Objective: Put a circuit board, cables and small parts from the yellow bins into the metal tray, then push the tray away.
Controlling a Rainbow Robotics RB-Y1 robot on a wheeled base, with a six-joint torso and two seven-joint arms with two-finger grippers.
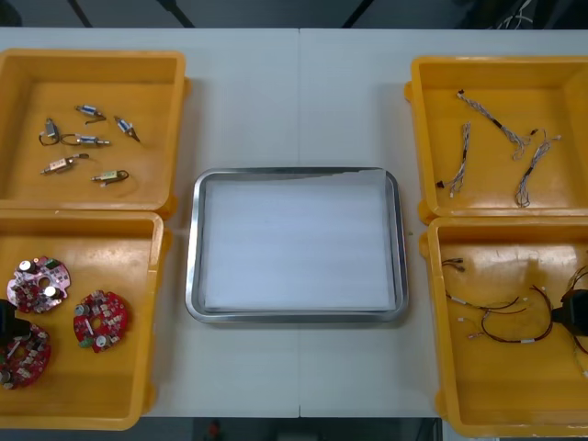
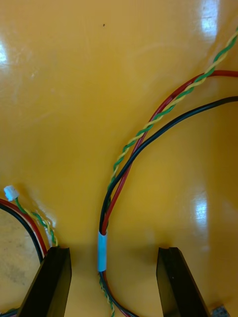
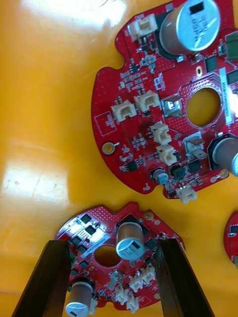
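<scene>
Pale tabletop is seen beneath a metal tray, laid lengthwise across it between yellow bins. The left gripper is held spread astride a circuit board on a bin floor; the right gripper is parted around a cable running out between its fingers.

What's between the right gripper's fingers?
The right wrist view shows a red, black and yellow-green cable bundle on the yellow bin floor, between the open fingers of the right gripper.
</scene>
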